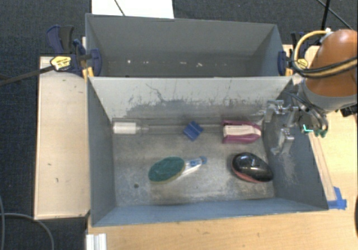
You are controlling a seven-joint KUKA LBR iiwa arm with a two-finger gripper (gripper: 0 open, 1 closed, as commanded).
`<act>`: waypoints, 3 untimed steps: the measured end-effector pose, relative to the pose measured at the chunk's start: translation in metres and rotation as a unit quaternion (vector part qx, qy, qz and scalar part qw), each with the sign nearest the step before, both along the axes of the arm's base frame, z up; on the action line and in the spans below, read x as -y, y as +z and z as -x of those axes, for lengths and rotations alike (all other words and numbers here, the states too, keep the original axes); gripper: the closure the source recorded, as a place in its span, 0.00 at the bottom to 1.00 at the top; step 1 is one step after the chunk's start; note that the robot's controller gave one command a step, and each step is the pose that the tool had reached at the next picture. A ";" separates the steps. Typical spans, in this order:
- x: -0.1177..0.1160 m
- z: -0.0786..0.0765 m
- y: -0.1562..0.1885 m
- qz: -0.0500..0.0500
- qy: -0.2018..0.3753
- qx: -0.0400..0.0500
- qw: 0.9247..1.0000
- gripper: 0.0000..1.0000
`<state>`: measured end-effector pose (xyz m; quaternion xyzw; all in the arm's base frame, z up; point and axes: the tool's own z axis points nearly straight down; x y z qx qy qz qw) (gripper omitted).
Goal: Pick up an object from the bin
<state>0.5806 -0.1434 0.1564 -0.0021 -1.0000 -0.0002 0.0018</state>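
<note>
Five single things: brush (166, 169), blue block (192, 130), mouse (253, 168), white tube (125, 127), purple box (241, 132)

- The arm (331, 84) comes in from the view's right, its wrist capped by a rounded orange cover (337, 53) (a yellow cable (298, 48) loops beside it).
- The metal gripper (279, 131) hangs left of the wrist, pointing downward, set low.

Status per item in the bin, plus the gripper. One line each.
black mouse: flat on floor, right front
green brush: flat, handle pointing right
blue block: loose by back wall
purple-white pack: lying by back wall
clear tube: lying along back wall
gripper: right side of bin, beside purple-white pack
</note>
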 end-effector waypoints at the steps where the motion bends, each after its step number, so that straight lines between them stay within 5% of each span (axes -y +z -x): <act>1: -0.015 0.064 -0.086 0.001 0.046 0.003 0.999 0.00; 2: -0.036 0.071 -0.054 0.001 0.045 0.005 0.999 0.00; 3: -0.030 0.079 -0.055 0.000 -0.062 0.002 0.998 0.00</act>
